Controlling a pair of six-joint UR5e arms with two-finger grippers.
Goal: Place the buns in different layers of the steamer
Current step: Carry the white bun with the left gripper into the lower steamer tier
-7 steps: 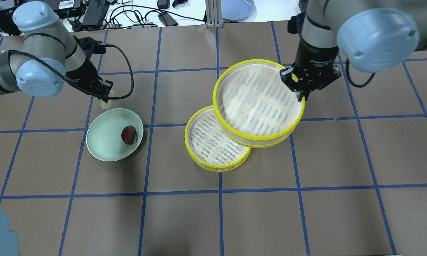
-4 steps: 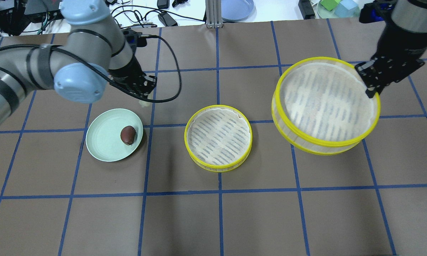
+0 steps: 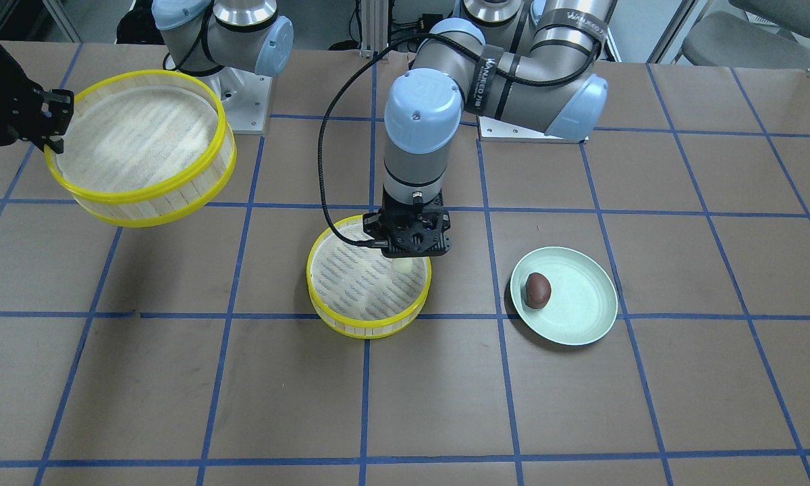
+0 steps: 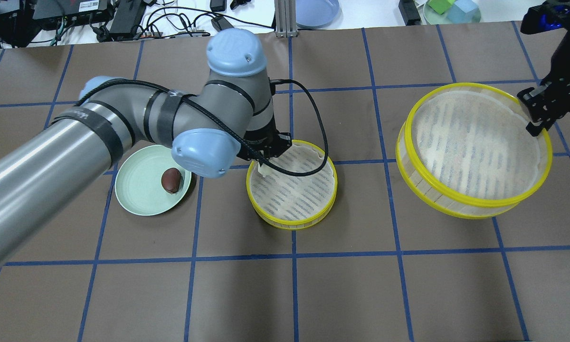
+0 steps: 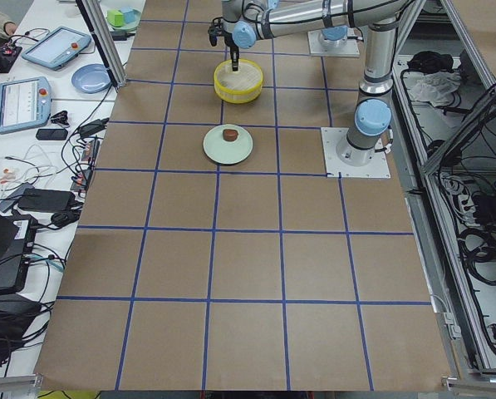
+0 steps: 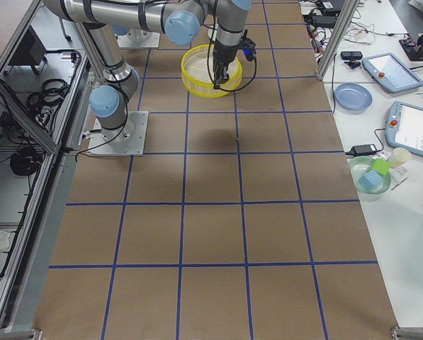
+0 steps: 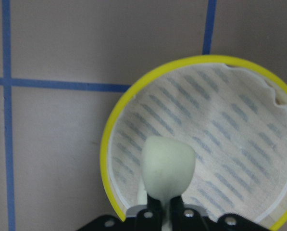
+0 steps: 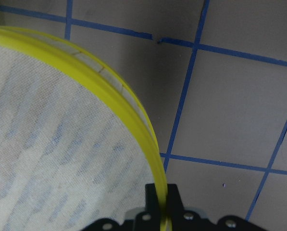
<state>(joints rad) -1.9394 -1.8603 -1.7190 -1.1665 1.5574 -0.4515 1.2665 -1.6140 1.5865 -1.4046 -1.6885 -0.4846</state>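
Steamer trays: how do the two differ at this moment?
The centre tray sits flat on the table; the held tray hangs tilted above the table, its rim pinched by the right gripper. The left gripper holds the white bun over the centre tray's floor; nothing is over the held tray. Both have yellow rims, pale walls and woven floors.

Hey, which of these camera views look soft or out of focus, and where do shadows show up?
Left wrist view: the cream bun looks soft-edged and green-tinted. Right wrist view: the lifted tray is blurry, its shadow darkening the table beside it.
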